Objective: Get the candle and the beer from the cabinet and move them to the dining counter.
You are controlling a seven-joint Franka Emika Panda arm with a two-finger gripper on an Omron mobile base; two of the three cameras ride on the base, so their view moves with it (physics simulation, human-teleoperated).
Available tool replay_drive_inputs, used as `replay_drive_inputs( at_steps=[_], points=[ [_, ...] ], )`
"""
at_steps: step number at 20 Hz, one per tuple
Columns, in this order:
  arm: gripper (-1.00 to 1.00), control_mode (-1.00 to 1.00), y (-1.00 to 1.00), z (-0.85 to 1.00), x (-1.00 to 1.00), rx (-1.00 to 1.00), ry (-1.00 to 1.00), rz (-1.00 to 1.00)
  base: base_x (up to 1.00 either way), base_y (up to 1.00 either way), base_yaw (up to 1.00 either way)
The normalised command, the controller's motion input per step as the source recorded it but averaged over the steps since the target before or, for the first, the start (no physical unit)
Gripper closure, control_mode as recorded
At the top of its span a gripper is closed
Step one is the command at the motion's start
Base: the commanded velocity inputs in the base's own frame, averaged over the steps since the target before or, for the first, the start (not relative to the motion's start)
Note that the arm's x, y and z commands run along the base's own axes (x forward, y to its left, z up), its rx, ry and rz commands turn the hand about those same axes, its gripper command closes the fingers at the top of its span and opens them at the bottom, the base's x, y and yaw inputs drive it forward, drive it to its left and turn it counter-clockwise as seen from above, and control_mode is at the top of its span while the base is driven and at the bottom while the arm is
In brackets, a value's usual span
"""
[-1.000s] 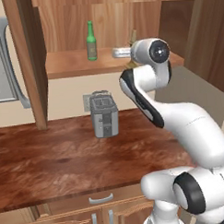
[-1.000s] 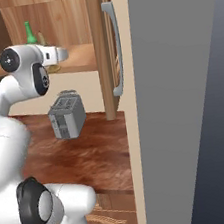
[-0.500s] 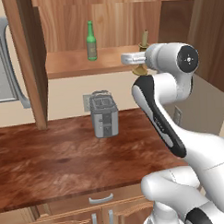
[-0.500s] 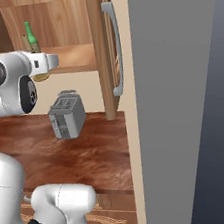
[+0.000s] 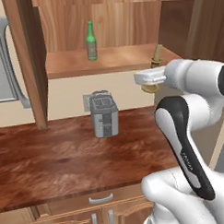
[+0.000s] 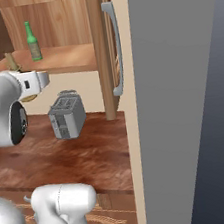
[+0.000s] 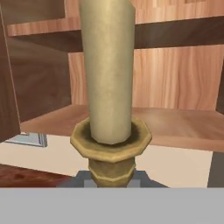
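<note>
Cream wax and brass identify the candle [image 7: 109, 87], which stands close in front of the hand camera: its shaft rises to the 12 o'clock edge of that view, and its faceted brass cup sits at 6 o'clock. In the left base view the candle [image 5: 156, 53] shows as a short, slightly tilted stub directly above the white hand, with the round brass base visible just under the hand. The gripper [image 5: 152, 84] is closed down to nearly its narrowest setting, and the candle holder sits at its fingers, so the grip appears to be on the holder; the fingertips themselves are hidden by the hand. In the right base view the candle [image 6: 11, 61] leans at 11 o'clock from the hand, in front of the shelf edge. The beer [image 5: 91, 41] stands upright on the shelf of the cabinet [image 5: 107, 58], well apart from the candle, at 10 o'clock from the gripper in the left base view. In the right base view the beer [image 6: 33, 42] stands toward the back of the shelf, at 1 o'clock from the candle. One cabinet door [image 6: 106, 49] is swung open, with its long silver handle [image 6: 115, 48] facing the camera. A grey toaster [image 5: 104, 115] rests on the dark wood counter [image 5: 65, 157] below the shelf, at 6 o'clock from the beer.
</note>
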Motion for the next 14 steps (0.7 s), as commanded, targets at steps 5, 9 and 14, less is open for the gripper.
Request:
replay_drive_inputs(
  at_steps=[5,9,14],
  points=[
    [1.00,-1.00,0.27,-0.23,-0.53,-0.06,0.04,0.03,0.00,0.00,0.00],
    [1.00,-1.00,0.03,-0.28,-0.39,-0.02,0.11,0.00,0.00,0.00,0.00],
    [1.00,-1.00,-0.05,-0.23,-0.52,0.01,0.00,-0.03,0.00,0.00,0.00]
  ],
)
